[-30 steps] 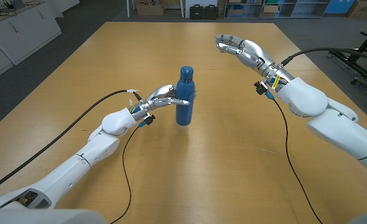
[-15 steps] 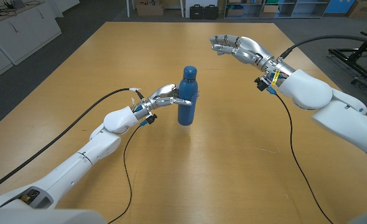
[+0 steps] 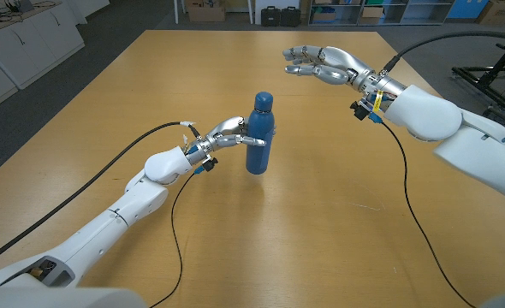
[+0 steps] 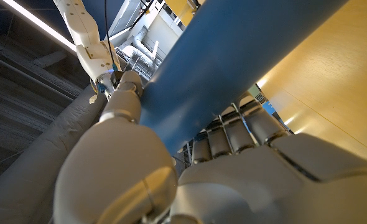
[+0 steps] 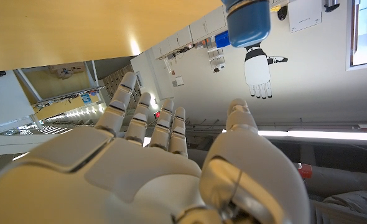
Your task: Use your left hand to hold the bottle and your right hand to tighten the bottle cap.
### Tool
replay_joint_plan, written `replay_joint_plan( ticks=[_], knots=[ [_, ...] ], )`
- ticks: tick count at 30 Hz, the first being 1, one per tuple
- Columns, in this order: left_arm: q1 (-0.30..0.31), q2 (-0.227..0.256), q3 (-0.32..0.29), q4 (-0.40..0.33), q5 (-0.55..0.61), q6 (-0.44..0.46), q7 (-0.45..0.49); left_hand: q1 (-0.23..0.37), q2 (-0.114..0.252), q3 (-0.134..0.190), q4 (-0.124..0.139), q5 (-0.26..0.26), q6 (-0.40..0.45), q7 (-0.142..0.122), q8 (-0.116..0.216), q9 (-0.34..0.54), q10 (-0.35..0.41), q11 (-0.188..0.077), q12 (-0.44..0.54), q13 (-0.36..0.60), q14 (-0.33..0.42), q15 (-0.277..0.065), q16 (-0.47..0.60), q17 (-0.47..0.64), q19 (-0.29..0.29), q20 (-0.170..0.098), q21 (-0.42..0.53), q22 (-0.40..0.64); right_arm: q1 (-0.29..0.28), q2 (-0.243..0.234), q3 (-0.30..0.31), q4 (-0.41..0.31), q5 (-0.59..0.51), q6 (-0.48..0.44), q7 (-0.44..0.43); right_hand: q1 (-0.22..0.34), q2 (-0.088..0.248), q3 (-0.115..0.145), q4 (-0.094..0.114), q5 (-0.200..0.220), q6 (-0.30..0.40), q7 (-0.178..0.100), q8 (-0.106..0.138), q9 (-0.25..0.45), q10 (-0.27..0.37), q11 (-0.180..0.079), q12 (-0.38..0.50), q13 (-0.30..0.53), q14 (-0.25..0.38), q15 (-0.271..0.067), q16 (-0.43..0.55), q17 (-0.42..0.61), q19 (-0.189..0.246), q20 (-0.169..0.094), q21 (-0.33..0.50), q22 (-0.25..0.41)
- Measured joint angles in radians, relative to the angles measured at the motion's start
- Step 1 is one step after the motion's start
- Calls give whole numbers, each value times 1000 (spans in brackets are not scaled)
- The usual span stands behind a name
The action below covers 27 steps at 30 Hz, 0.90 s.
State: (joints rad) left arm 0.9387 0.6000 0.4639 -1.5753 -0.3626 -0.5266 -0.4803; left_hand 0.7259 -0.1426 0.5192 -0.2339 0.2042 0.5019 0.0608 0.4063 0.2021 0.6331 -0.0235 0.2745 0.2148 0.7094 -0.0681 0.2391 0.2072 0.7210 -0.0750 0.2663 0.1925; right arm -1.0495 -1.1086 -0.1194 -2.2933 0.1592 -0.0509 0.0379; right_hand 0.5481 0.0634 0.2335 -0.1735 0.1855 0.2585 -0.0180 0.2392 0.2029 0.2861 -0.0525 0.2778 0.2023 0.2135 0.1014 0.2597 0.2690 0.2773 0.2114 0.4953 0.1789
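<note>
A blue bottle [image 3: 258, 141] with a blue cap [image 3: 262, 101] is held upright in the air over the middle of the wooden table [image 3: 321, 222]. My left hand [image 3: 226, 135] grips the bottle's body from its left side; in the left wrist view the fingers [image 4: 233, 134] wrap the blue bottle [image 4: 233, 68]. My right hand [image 3: 321, 63] hovers in the air to the right of the cap and beyond it, fingers spread, holding nothing. In the right wrist view the right hand [image 5: 171, 168] reaches toward the bottle's cap [image 5: 248, 22], still apart from it.
Black cables [image 3: 171, 231] trail over the table from both arms. Boxes and cases [image 3: 282, 14] stand on the floor beyond the table's far edge. White cabinets [image 3: 21, 38] line the far left.
My right hand has moved left and slightly up, closer to the bottle cap. The left hand keeps its grip; the bottle has shifted slightly right in the picture.
</note>
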Motion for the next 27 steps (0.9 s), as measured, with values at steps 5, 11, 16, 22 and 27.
replay_joint_plan(
  ticks=[5,11,16,22,27],
  knots=[
    [4,1,0,-6,3,2,0,0,0,0,0,0,3,3,-1,0,0,0,0,2,0,0,0,0,0,0,0,1,11,-20,0,-20,-9,-23,18,12,-3,0,0,0,0,0,0,3,9,-9,0,3,10,-10,0,0,0,0,-8,0],
    [9,5,0,-14,6,5,0,0,0,0,0,0,3,3,-1,0,5,5,-3,2,0,0,0,0,0,0,0,1,27,-40,2,-33,-7,-38,50,15,-7,0,0,0,0,0,0,4,16,-16,8,5,16,-16,0,0,0,0,-8,0],
    [12,8,0,-20,10,9,3,0,0,0,0,1,3,3,1,5,5,5,-3,2,0,0,0,0,0,0,0,1,40,-60,8,-47,-4,-53,74,20,-12,0,0,0,-5,6,0,4,16,-16,8,5,20,-20,0,0,0,0,-12,0],
    [16,12,0,-28,13,11,8,0,0,0,0,3,4,4,1,5,5,5,-3,2,3,-3,0,0,0,0,0,1,52,-88,19,-74,-8,-84,97,24,-16,3,3,4,4,40,-8,4,24,-1,8,5,32,-32,0,1,0,0,-15,0],
    [17,13,-1,-31,15,12,12,0,0,0,0,3,8,8,1,5,5,5,-4,2,3,-3,0,0,0,0,0,1,64,-112,26,-99,-16,-116,115,28,-20,0,8,8,18,54,-1,4,42,6,15,5,37,-37,0,3,0,0,-22,0]
  ],
)
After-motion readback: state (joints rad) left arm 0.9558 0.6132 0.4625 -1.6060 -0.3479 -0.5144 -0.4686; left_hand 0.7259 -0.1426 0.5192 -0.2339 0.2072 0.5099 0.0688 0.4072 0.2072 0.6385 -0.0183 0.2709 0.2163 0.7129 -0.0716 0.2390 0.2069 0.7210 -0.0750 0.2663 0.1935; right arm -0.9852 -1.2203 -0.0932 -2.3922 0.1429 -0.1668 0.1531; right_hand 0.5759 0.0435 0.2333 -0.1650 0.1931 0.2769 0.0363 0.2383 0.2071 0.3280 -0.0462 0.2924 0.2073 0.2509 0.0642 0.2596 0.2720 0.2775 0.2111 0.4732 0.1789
